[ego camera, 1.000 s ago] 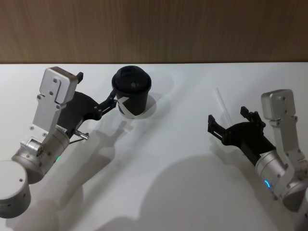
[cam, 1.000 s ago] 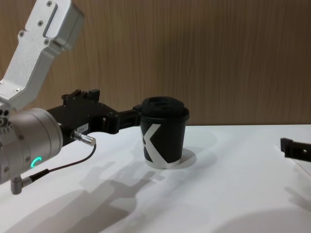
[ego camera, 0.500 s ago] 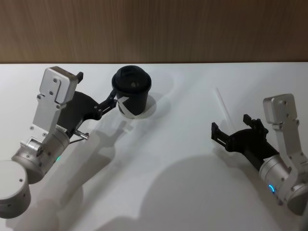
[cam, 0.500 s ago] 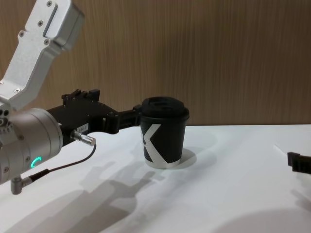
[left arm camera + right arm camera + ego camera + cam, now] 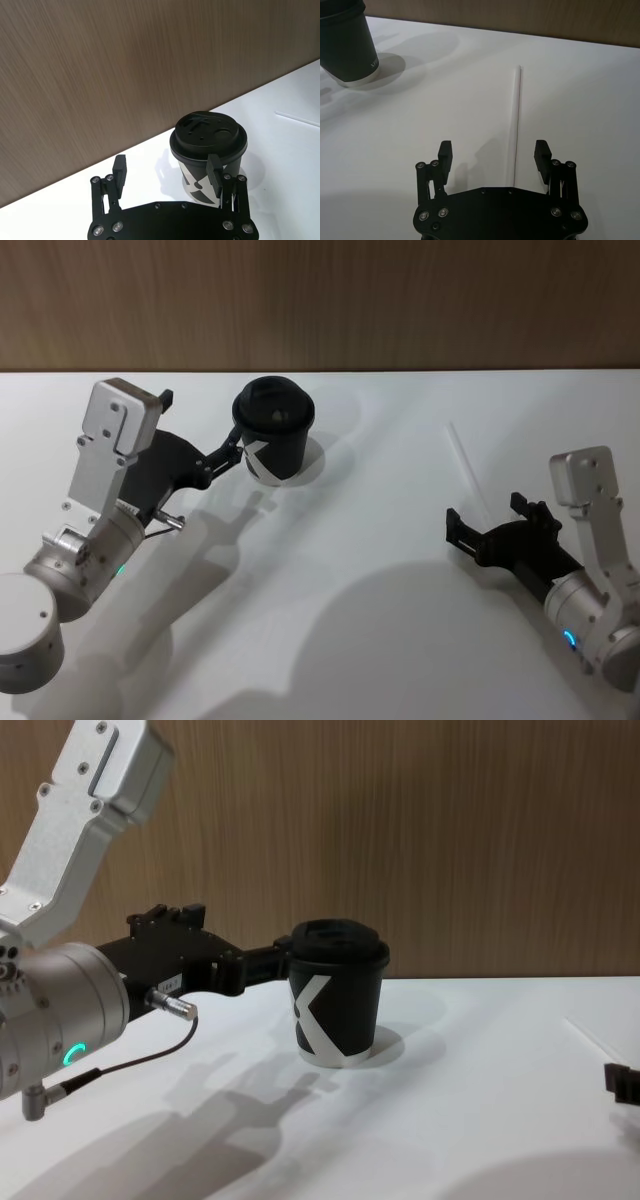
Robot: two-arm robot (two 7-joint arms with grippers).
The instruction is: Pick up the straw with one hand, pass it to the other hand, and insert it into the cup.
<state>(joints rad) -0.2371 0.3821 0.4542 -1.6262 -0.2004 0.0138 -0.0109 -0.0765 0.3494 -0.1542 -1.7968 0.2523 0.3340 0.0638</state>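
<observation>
Head view: straw (image 5: 467, 468) flat on table (image 5: 380, 490), well right of cup (image 5: 275, 430); my right gripper (image 5: 487, 515) at its near end. Left wrist view: my left gripper (image 5: 166, 172) spread, one finger beside the cup. Right wrist view: straw's near end between my spread fingers.

One black cup (image 5: 273, 445), capped by one domed lid (image 5: 273, 406), and one white straw (image 5: 466, 468) sit on one white desk (image 5: 360, 570). Two tools are here, the left tool (image 5: 166, 172) and the right tool (image 5: 494, 150), each with two black fingers (image 5: 445, 151)
</observation>
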